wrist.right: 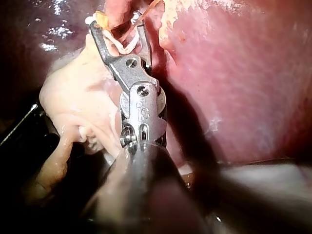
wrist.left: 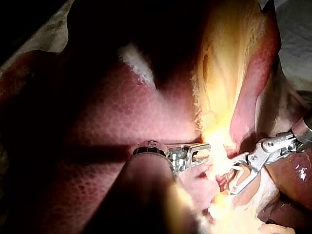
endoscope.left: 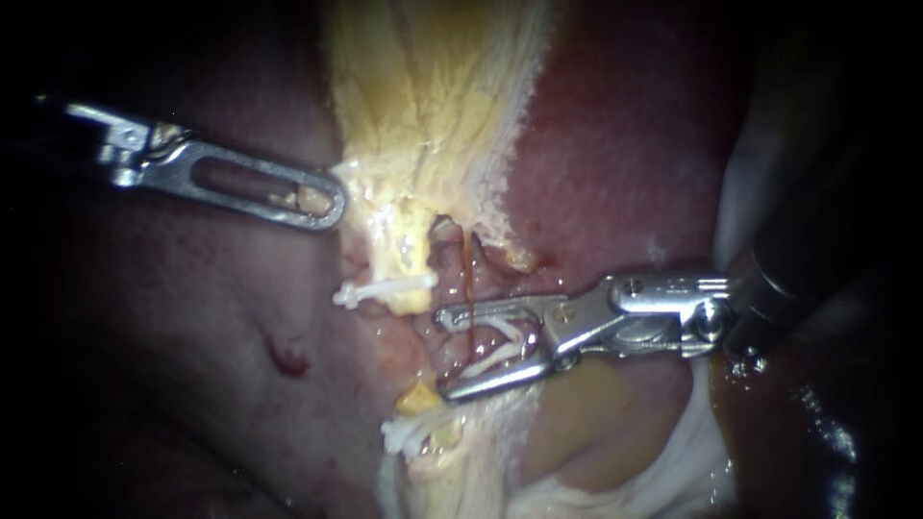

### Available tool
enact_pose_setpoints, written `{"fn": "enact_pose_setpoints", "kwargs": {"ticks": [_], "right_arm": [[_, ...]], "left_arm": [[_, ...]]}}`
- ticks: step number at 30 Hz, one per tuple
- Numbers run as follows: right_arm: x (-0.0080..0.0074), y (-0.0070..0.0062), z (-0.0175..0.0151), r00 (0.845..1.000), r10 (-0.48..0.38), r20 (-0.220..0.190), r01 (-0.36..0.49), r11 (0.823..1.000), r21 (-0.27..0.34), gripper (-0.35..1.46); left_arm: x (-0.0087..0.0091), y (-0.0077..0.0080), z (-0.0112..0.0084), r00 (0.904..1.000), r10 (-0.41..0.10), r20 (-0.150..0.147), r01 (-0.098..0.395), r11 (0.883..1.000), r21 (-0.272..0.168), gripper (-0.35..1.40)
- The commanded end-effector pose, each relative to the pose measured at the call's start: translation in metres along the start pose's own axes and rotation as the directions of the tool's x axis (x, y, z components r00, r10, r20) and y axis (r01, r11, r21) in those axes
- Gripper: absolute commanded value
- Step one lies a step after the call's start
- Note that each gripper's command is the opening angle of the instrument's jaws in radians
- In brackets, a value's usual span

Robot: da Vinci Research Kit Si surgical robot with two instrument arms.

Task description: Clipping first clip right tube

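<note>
White clip (endoscope.left: pixel 486 363) held in right instrument (endoscope.left: pixel 443 353) jaws astride tube (endoscope.left: pixel 468 269) | left instrument (endoscope.left: pixel 335 202) jaws clamped on yellow tissue (endoscope.left: pixel 423 115)

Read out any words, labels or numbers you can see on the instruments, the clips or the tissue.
No text can be read in any view.
On the right instrument: faint marks on the metal body behind the jaws, too small and blurred to read.
On the left instrument: no writing shows.
On the white clip held in the right instrument's jaws, and on the liver: nothing written.

Tube (endoscope.left: pixel 467 274) lies between right instrument's (endoscope.left: pixel 444 351) jaws, which hold a clip (endoscope.left: pixel 500 355).
</note>
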Motion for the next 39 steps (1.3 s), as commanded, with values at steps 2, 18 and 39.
{"fn": "enact_pose_setpoints", "kwargs": {"ticks": [2, 18, 39], "right_arm": [[0.0000, 0.0000, 0.0000, 1.000, 0.004, -0.002, -0.004, 1.000, 0.001, 0.49], [-0.0004, -0.0008, 0.0007, 0.999, 0.044, -0.020, -0.044, 0.999, 0.015, 0.49], [0.0021, -0.0048, 0.0010, 0.997, 0.053, -0.047, -0.046, 0.989, 0.141, 0.49]], "left_arm": [[0.0000, 0.0000, 0.0000, 1.0000, 0.000, 0.000, 0.000, 1.000, 0.001, -0.35], [-0.0001, 0.0002, 0.0001, 1.0000, 0.000, 0.000, 0.000, 1.000, 0.001, -0.35], [-0.0001, 0.0006, 0.0001, 1.0000, 0.000, 0.002, 0.000, 1.000, -0.001, -0.35]]}}
